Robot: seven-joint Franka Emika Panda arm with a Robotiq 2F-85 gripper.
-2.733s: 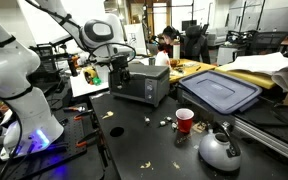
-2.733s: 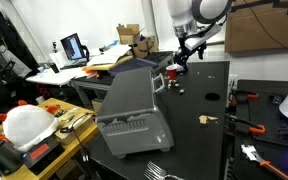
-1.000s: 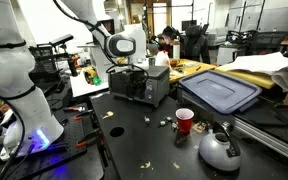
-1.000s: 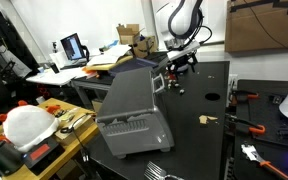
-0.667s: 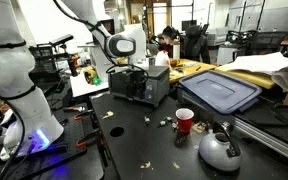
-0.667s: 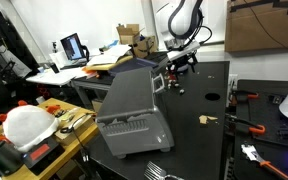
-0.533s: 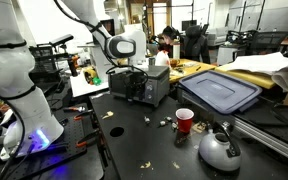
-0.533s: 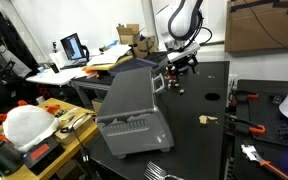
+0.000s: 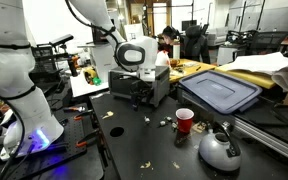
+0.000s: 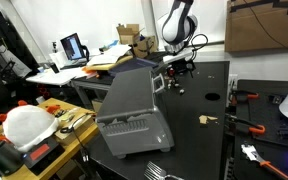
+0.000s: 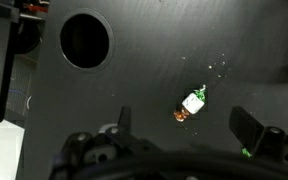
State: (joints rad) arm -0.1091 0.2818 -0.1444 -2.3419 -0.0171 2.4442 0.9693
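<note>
One small item [image 11: 191, 104], white-bodied with a green end and an orange-brown end, lies on its side on the black table [image 11: 164, 50], tilted across the wrist view. It touches nothing else, and a few pale specks sit just beside its green end. It looks like a wrapped candy.

Jaws: spread wide and empty. Both fingertips [image 11: 250, 128] show at the lower edge of the wrist view, one on each side of the item, and neither touches it. The wrist camera looks straight down on the table, so the arm [image 9: 134, 55] holds the jaws pointing downward above the surface. Judged from that, the item sits roughly on the line between the fingertips, with room to spare on either side.

Surroundings: a round hole [image 11: 85, 40] in the table top lies well apart from the item. A grey appliance [image 10: 132, 110] stands on the same table. In an exterior view the jaws hang near its far end, without visible contact. A red cup [image 9: 185, 121], a kettle [image 9: 219, 150] and a blue lid [image 9: 219, 92] stand well apart from the jaws.
</note>
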